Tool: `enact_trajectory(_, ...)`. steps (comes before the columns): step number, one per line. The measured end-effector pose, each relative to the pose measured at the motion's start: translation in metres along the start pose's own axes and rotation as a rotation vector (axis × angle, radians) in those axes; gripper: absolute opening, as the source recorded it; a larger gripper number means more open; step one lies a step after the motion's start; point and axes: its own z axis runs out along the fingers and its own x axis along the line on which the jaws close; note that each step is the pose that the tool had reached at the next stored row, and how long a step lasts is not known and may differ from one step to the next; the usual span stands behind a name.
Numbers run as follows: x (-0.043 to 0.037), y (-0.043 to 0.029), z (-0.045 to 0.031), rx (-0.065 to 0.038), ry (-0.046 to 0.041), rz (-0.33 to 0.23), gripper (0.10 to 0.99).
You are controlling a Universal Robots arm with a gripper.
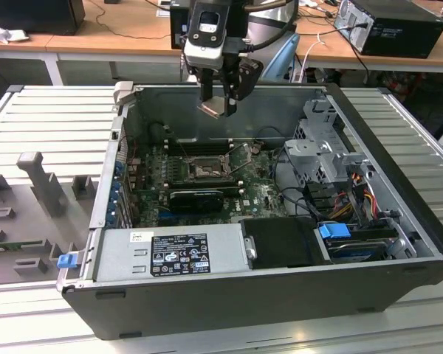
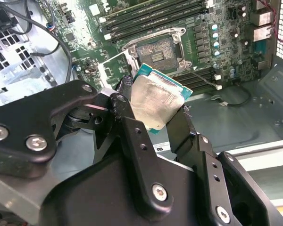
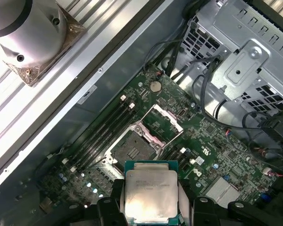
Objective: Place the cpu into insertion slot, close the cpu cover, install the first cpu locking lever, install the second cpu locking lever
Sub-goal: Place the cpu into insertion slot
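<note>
Exterior view: I am hovering my pincer (image 1: 221,109) over the open case (image 1: 399,140), which is sitting on the ribbed desk (image 1: 52,118). The pincer is pinching the cpu (image 1: 213,108) by its edges. It is hanging high above the green board (image 1: 258,195) and well apart from the slot (image 1: 207,169) lying down there.

Second wrist view: my two black fingers (image 2: 179,127) are pressing on opposite edges of the cpu (image 2: 160,94). The chip is tilting, with its dull silver top facing the camera. Beyond it the slot (image 2: 156,51) is lying bare with its pin field uncovered. The cover (image 2: 114,70) is leaning open just beside the slot. A thin wire lever (image 2: 205,78) is running loose past the frame's corner, and I am judging it unhooked.

First wrist view: the cpu (image 3: 151,193) is sitting square in the pincer (image 3: 151,207). The slot (image 3: 131,149) is showing empty on the board beyond the chip. The cover (image 3: 162,123) is standing swung up next to the slot.

As I am reading it, none of the four steps is finished. The chip is in my grip over the case, so the placing is only under way. The slot is waiting unfilled, the cover is not yet closed, and neither lever is locked.
</note>
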Motion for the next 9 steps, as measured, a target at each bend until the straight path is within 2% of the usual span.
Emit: enact_trajectory(9, 0.0000, 0.0000, 0.0000, -0.001, -0.0045, 0.050, 0.541)
